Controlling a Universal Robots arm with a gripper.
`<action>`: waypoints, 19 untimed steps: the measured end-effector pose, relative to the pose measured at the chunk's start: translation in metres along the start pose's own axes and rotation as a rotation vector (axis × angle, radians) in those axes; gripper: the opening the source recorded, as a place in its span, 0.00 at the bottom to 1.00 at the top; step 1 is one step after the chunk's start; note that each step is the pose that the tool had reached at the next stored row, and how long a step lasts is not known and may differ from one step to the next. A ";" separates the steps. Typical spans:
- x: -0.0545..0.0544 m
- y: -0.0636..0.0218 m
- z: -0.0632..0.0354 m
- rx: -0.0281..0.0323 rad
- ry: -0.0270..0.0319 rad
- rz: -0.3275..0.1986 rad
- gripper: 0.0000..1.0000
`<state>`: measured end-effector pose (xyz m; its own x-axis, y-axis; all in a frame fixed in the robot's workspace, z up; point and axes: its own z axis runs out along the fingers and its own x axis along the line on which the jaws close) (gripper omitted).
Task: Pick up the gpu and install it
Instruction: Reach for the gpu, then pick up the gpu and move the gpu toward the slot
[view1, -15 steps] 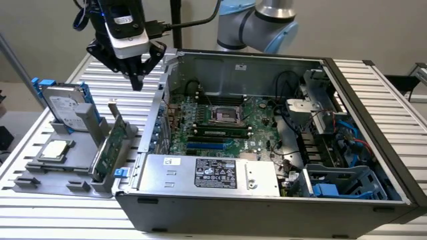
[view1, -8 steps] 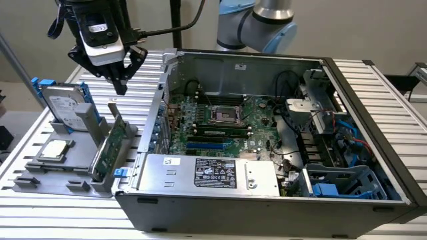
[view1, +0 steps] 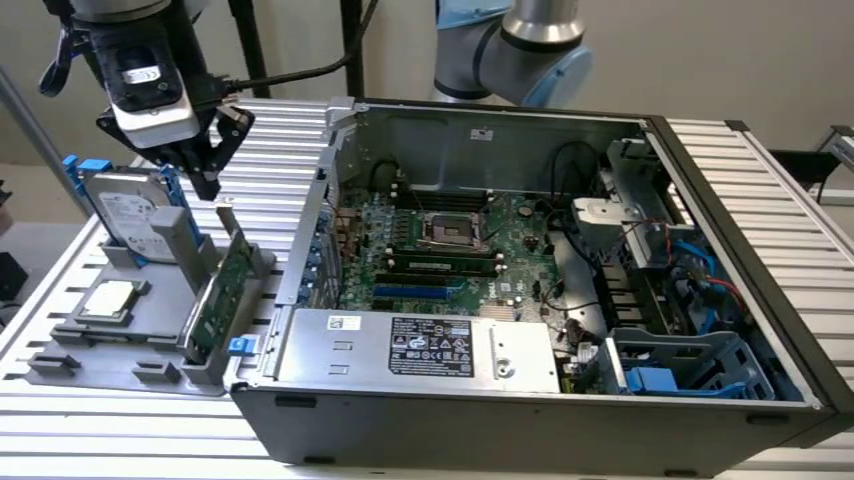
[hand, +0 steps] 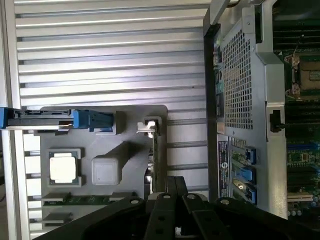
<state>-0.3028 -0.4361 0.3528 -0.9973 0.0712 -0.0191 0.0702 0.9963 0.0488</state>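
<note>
Over the gray tray (view1: 60, 362), the gripper (view1: 204, 187) is hovering with its fingers pinched narrow, holding nothing. Just below it, the gpu (view1: 220, 285) is standing on edge in the tray, beside the open computer case (view1: 534, 425).

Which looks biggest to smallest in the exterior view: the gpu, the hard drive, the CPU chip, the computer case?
1. computer case
2. hard drive
3. gpu, as it stands edge-on, showing a narrow strip
4. CPU chip
</note>
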 end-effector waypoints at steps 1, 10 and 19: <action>0.005 -0.0007 0.0012 0.0000 0.0000 0.000 0.11; 0.033 -0.0216 0.0018 0.0000 -0.0001 0.000 0.11; 0.033 -0.0216 0.0018 -0.0008 -0.0001 0.000 0.11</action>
<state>-0.3369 -0.4553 0.3493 -0.9973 0.0713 -0.0193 0.0702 0.9963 0.0496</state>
